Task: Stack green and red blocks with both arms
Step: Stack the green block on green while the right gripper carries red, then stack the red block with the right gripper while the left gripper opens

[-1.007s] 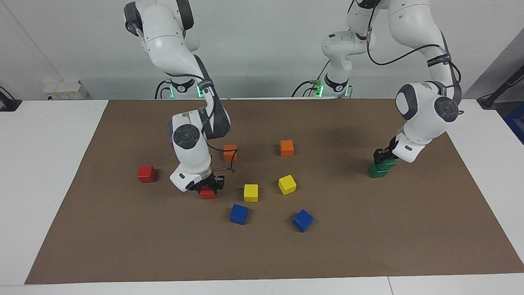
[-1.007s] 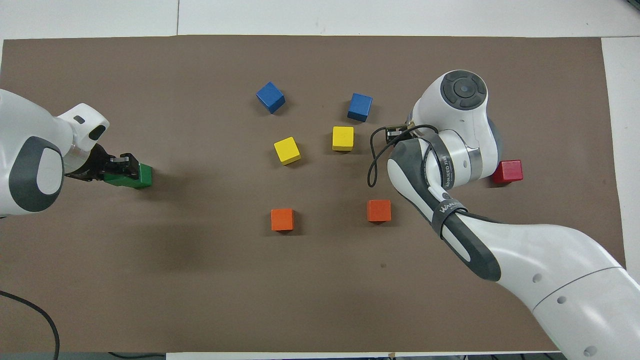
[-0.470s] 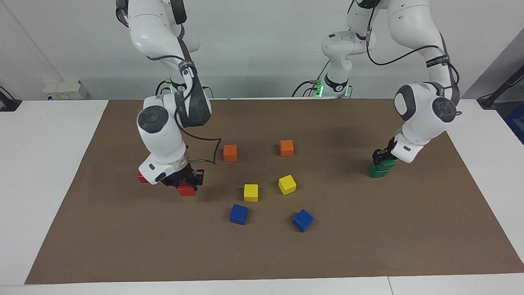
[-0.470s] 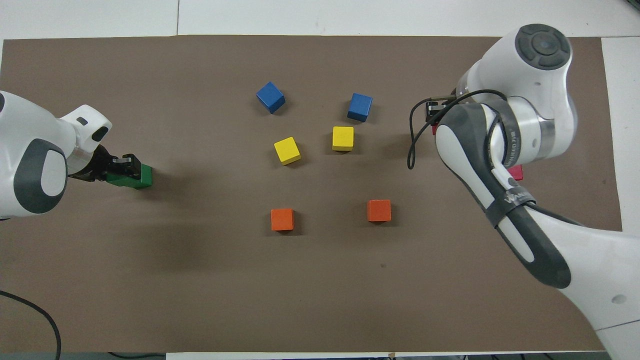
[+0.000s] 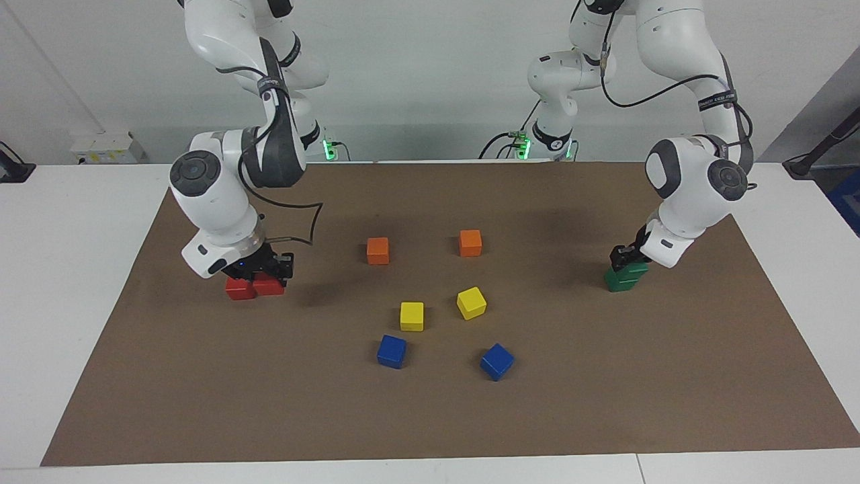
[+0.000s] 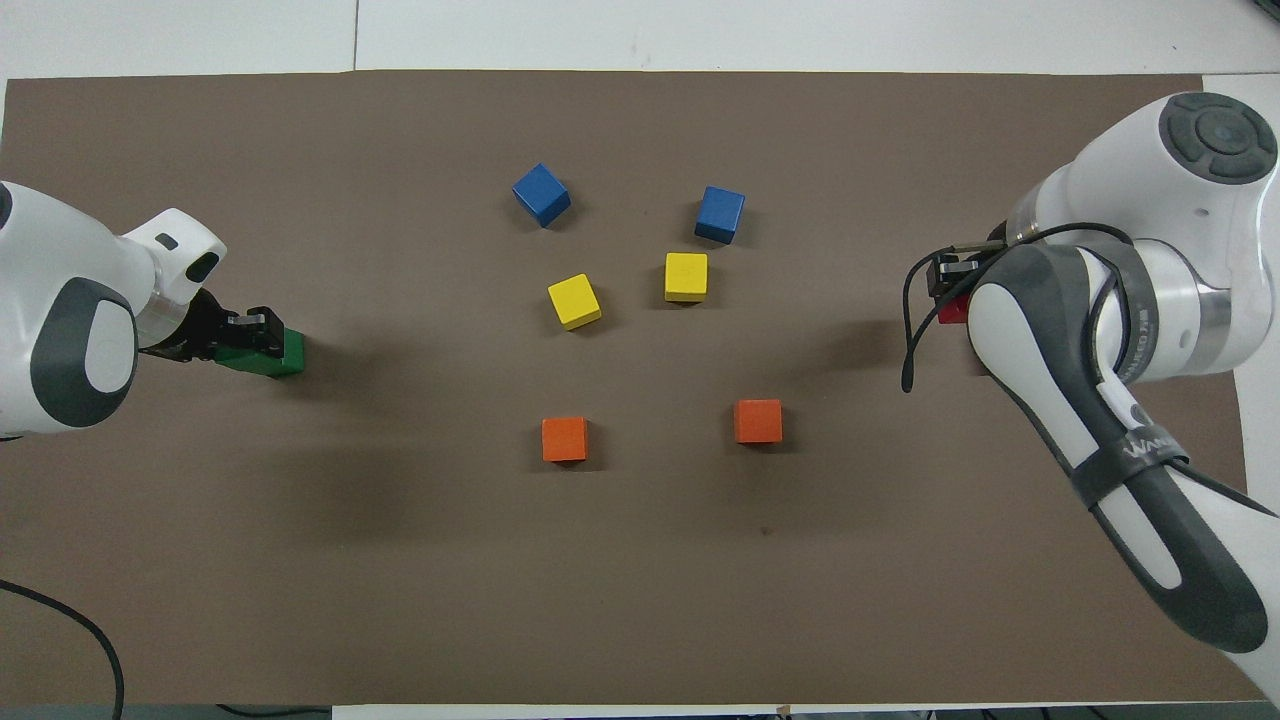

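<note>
My right gripper (image 5: 274,269), fingers closed on a red block (image 5: 269,286), hangs well above the mat (image 5: 430,417) at the right arm's end of the table, with the second red block (image 5: 238,288) resting on the mat just beside the one I carry. The move ahead turns on that offset: the resting block lies further toward the right arm's end of the table than the carried one, the two looking almost side by side in the facing view. By my judgement the carried block is already high enough and must go across, then down, to settle on top. My right arm (image 5: 222,195) comes down from its base in a steep bend, wrist tipped toward the mat; from overhead its forearm hides nearly all of both red blocks.

At the left arm's end, my left gripper (image 5: 626,257) is clamped on the upper green block (image 5: 634,268), which sits on the lower green block (image 5: 617,281), skewed a little off square. That stack looks placed but not yet let go. The left arm (image 5: 692,188) is folded low, elbow high, wrist slanting down to the pair.

The orange blocks (image 5: 377,250), yellow blocks (image 5: 412,316) and blue blocks (image 5: 392,351) lie mid-mat, well apart from both grippers.
</note>
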`<state>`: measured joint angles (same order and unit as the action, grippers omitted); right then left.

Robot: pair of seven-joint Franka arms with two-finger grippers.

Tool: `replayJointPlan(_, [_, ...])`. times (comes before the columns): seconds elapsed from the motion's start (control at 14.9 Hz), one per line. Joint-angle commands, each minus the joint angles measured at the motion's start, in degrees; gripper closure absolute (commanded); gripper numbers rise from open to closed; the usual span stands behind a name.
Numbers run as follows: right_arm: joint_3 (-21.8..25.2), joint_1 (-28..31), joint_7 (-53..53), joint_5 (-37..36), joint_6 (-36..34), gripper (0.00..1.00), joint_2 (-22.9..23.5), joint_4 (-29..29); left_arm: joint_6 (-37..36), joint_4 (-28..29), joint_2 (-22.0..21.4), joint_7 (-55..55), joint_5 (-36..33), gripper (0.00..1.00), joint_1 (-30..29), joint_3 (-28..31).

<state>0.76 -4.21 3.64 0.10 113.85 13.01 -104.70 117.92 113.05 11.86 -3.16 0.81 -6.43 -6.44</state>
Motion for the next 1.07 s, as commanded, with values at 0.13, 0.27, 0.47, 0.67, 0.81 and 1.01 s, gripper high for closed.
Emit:
replayJointPlan(0.13, [-0.50, 7.89, -10.74, 0.51, 1.82, 1.00, -6.42, -8.85, 1.44, 2.35, -2.01, 0.08, 0.68, 1.00, 0.10, 0.11])
replayJointPlan(0.27, [-0.50, 9.74, -12.34, 0.51, 2.43, 1.00, -6.77, -9.82, 1.44, 2.35, -2.01, 0.08, 0.68, 1.00, 0.10, 0.11])
replayJointPlan(0.47, [-0.50, 10.80, -13.13, 0.42, 5.50, 1.00, -6.95, -11.93, 1.62, 2.35, -2.01, 0.08, 0.68, 1.00, 0.10, 0.11])
replayJointPlan(0.67, [-0.50, 11.07, -14.27, 0.42, 9.18, 1.00, -6.95, -15.09, 1.61, 2.35, -2.01, 0.08, 0.68, 1.00, 0.10, 0.11])
replayJointPlan(0.81, [-0.50, 11.24, -14.36, 0.42, 10.69, 1.00, -6.69, -15.71, 1.61, 2.35, -2.01, 0.17, 0.59, 1.00, 0.10, 0.11])
replayJointPlan(1.01, [-0.50, 11.16, -14.80, 0.42, 11.30, 1.00, -6.25, -15.97, 1.70, 2.35, -1.92, 0.26, 0.24, 1.00, 0.10, 0.11])
